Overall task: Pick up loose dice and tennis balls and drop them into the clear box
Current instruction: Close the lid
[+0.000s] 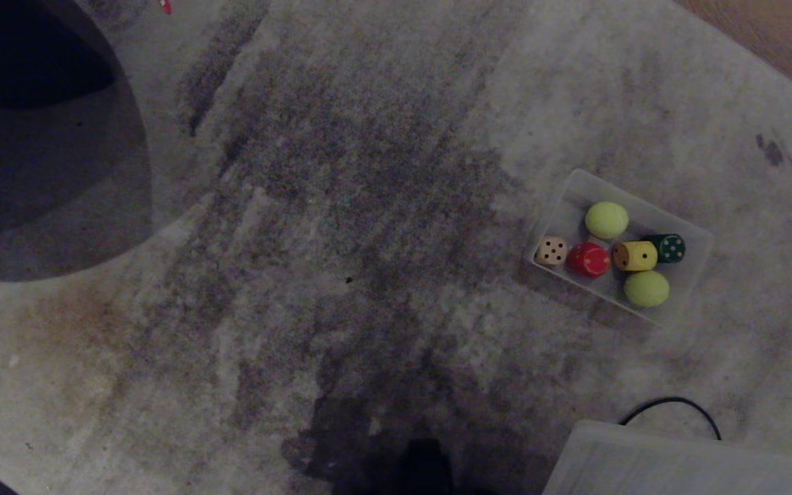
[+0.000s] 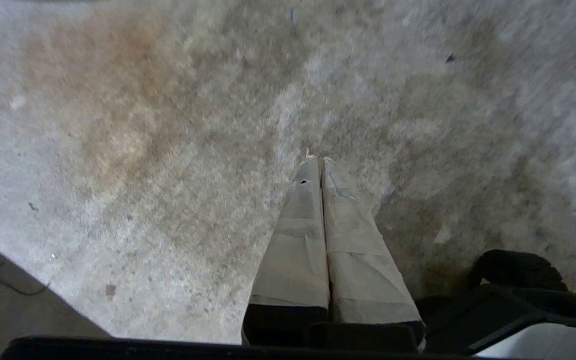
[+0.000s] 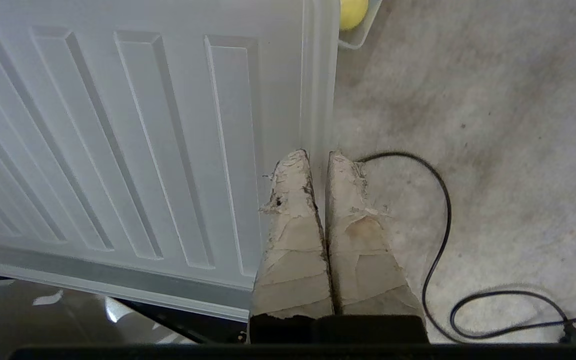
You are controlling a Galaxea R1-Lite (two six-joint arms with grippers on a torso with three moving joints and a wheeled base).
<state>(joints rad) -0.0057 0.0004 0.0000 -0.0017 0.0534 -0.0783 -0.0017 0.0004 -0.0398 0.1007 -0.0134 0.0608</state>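
On the stained carpet [image 1: 341, 206], the clear box [image 1: 695, 265] holds four hard, slick dice [image 1: 635, 256] and two soft tennis balls [image 1: 606, 219], best pinched across their middles; the left gripper is closed, empty, and the right one grips the ribbed lid's edge.

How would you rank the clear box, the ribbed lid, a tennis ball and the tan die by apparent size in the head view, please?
1. Ribbed lid, though cut off by the frame.
2. Clear box.
3. Tennis ball.
4. Tan die, clearly smaller than the ball.
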